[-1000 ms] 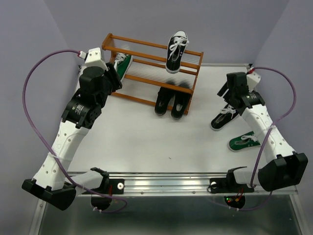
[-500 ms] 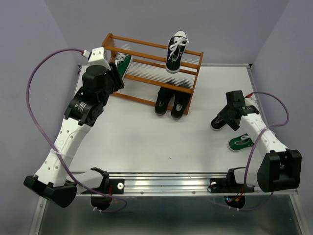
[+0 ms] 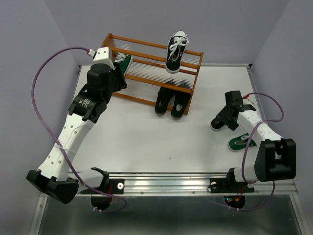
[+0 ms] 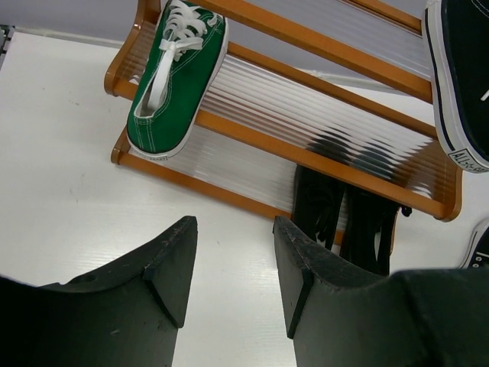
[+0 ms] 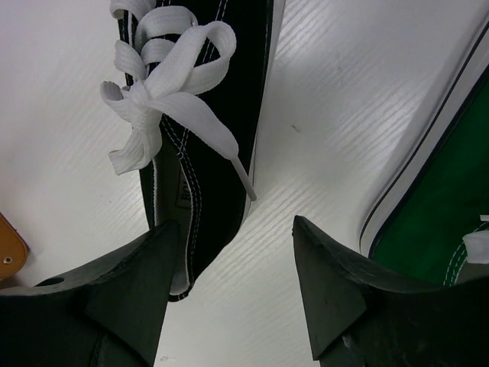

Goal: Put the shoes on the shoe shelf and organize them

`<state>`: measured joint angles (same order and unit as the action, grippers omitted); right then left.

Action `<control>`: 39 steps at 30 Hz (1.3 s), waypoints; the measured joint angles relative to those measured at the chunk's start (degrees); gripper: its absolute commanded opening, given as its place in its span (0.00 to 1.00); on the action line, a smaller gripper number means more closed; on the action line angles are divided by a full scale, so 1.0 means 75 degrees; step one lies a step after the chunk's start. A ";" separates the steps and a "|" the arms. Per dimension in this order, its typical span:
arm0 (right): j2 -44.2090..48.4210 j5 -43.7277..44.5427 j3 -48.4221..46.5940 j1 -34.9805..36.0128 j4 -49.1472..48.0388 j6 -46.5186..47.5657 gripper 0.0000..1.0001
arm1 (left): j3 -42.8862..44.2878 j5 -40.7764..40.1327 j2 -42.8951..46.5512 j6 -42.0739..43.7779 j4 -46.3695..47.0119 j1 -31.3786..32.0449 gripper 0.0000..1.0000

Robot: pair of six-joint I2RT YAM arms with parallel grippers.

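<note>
The orange-brown shoe shelf (image 3: 146, 49) stands at the back. One green sneaker (image 3: 123, 64) lies at its left end, also in the left wrist view (image 4: 177, 73). A black sneaker with white laces (image 3: 176, 52) rests on the top tier. Two plain black shoes (image 3: 171, 102) sit on the shelf's bottom tier, at its right end. A black laced sneaker (image 3: 218, 121) and a green sneaker (image 3: 240, 143) lie on the table at right. My left gripper (image 4: 233, 264) is open and empty, just before the shelf's left end. My right gripper (image 5: 237, 271) is open, low over the black sneaker's heel (image 5: 202, 115), the green sneaker (image 5: 443, 222) to its right.
The white table (image 3: 146, 132) ends in a metal rail at the front. Purple walls close in on the left, back and right. A purple cable loops beside each arm.
My right arm has swung down and toward the black sneaker on the table. My left gripper has crept slightly right along the shelf's left end.
</note>
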<state>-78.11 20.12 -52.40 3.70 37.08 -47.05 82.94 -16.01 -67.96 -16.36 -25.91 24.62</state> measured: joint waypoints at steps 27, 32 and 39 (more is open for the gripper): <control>-0.1279 -0.0393 -0.0035 -0.0507 -0.0764 0.0868 0.01 | -0.0015 0.0079 -0.0125 0.0111 0.0111 -0.0050 0.55; -0.0845 -0.0411 0.0055 -0.0600 -0.0603 0.1081 0.01 | -0.0099 0.0070 -0.0108 0.0119 0.0134 -0.0096 0.55; 0.0076 -0.0373 -0.0839 -0.0597 0.0475 0.1734 0.01 | -0.0114 0.0000 -0.0099 0.0160 0.0137 -0.0152 0.55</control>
<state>-77.54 17.32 -58.70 -0.78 40.64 -34.04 82.08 -16.01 -68.71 -15.16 -24.88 23.49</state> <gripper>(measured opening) 0.057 0.553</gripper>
